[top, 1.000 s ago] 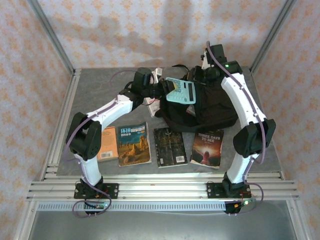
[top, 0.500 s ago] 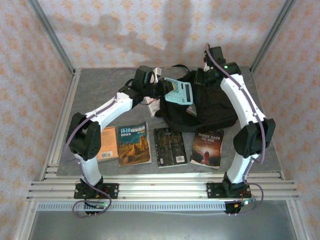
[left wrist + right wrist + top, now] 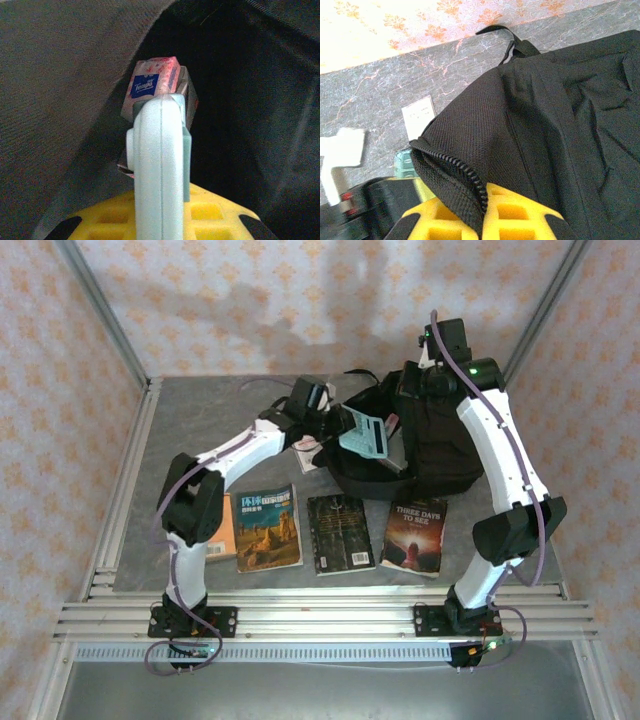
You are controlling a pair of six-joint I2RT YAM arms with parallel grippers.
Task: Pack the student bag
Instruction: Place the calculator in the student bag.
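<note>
The student bag (image 3: 440, 455), a black fabric backpack, stands at the back right of the table with its mouth facing left. My right gripper (image 3: 412, 390) is shut on the zip edge (image 3: 470, 182) of that mouth and holds it up. In the right wrist view the yellow fingers (image 3: 520, 215) pinch the black fabric. My left gripper (image 3: 335, 425) is shut on a pale teal calculator (image 3: 367, 436), which pokes into the opening. The left wrist view has the calculator (image 3: 159, 165) edge-on between the jaws, inside the dark bag (image 3: 60, 75). A pink Tempo tissue pack (image 3: 151, 84) lies deeper in.
Several books lie in a row near the front edge: an orange one (image 3: 217, 525), a desert cover (image 3: 268, 528), a dark one (image 3: 340, 533) and a red-black one (image 3: 415, 536). A white card (image 3: 420, 117) lies on the grey table beside the bag's mouth.
My right gripper closed on the bag's zip edge and lifted it, opening the mouth wider. My left arm lowered the calculator, tilting it into the opening.
</note>
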